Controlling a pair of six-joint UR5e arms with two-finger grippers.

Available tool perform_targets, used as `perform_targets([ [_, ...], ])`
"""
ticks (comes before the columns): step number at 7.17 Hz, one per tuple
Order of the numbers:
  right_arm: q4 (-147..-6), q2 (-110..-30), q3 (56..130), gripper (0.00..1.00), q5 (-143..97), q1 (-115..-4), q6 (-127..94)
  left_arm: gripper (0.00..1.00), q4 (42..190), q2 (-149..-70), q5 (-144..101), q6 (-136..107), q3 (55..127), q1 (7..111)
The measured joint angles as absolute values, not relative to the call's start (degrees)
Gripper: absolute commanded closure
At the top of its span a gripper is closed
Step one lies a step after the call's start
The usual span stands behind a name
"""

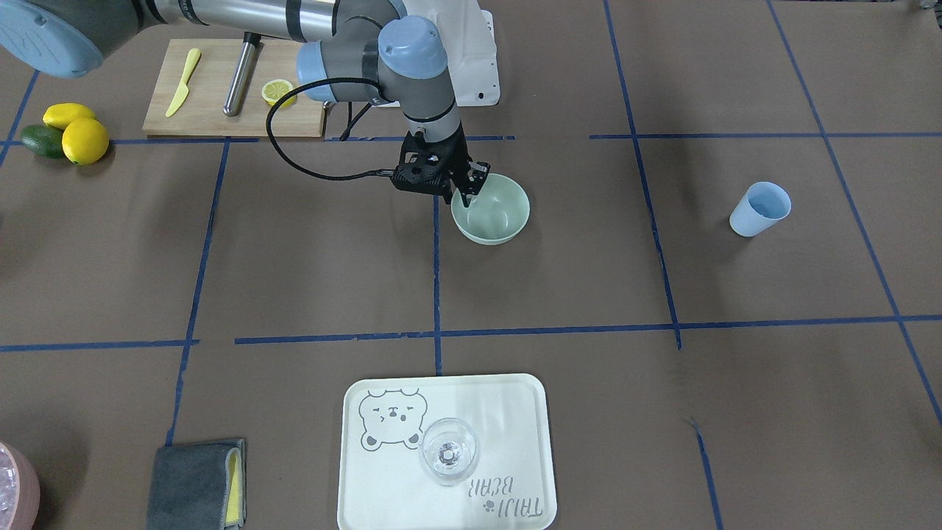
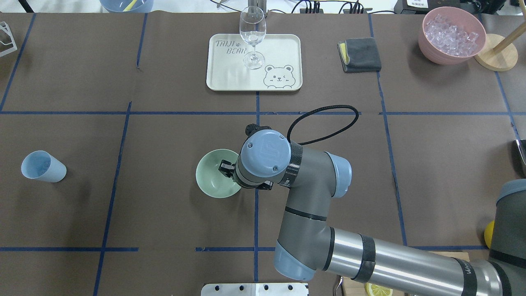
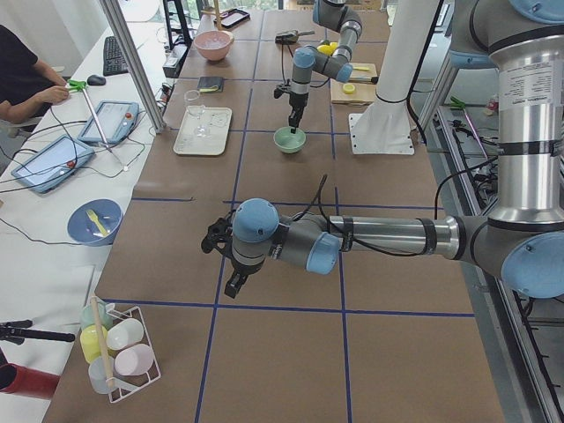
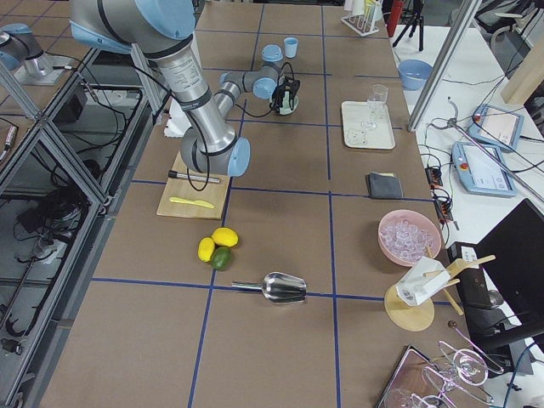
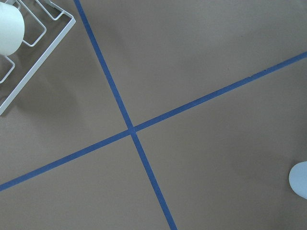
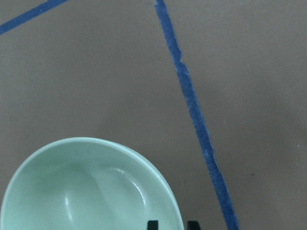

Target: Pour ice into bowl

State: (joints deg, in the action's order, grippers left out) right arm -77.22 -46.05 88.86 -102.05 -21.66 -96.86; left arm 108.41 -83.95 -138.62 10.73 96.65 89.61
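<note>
The desk point(image 2: 452, 144) is covered in brown sheet marked with a grid of blue tape lines. The right arm point(image 2: 308, 205) reaches from the near right corner to the middle of the desk. The left arm point(image 3: 379, 236) extends well above the left end of the desk. Its left end effector point(image 3: 225, 263) shows only in a side view, with its fingers spread wide.

A tray point(image 2: 222, 78) lies at the far edge, centre, with a wine glass point(image 2: 252, 37) upright on it. A pink container point(image 2: 431, 53) of clear pieces stands at the far right.

The bowl point(image 2: 211, 181) sits upright at the desk centre, just left of a blue tape line, and looks empty. The right end effector point(image 6: 172, 225) points down at the bowl's right rim. One finger is inside the rim and one outside, with a narrow gap between them. They do not pinch the rim.

A light blue cup point(image 2: 43, 166) stands upright well to the left of the bowl.
</note>
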Motion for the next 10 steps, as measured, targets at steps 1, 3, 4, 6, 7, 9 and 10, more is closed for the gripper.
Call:
perform_targets([
  [1, -76.64, -46.55, 90.09, 0.00, -103.65, -22.79, -96.63, 0.00, 111.14, -84.14, -138.66, 10.57, 96.57, 89.30],
  [3, -76.00, -51.38, 96.84, 0.00, -110.46, -28.72, -95.97, 0.13, 119.03, -84.38, -138.29, 5.46, 96.46, 88.27],
  [4, -75.87, -55.23, 100.71, 0.00, -114.76, -33.01, -94.48, 0.08, 125.04, -84.01, -138.13, -2.64, 96.39, 87.05],
  [6, -75.62, -63.61, 105.50, 0.00, -118.94, -39.62, -86.81, 0.01, 143.38, -80.41, -132.99, -23.25, 96.59, 79.83],
  [7, -75.53, -66.48, 106.18, 0.00, -119.36, -41.76, -84.09, 0.00, 151.66, -78.12, -126.05, -31.89, 96.82, 73.97],
  [9, -74.28, -69.45, 106.48, 0.00, -119.42, -43.64, -81.85, 0.00, 166.00, -72.14, -111.47, -44.74, 97.08, 63.13],
  [10, -72.76, -70.46, 106.50, 0.00, -119.38, -43.85, -81.49, 0.00, 171.47, -69.05, -102.92, -48.74, 97.40, 57.09],
])
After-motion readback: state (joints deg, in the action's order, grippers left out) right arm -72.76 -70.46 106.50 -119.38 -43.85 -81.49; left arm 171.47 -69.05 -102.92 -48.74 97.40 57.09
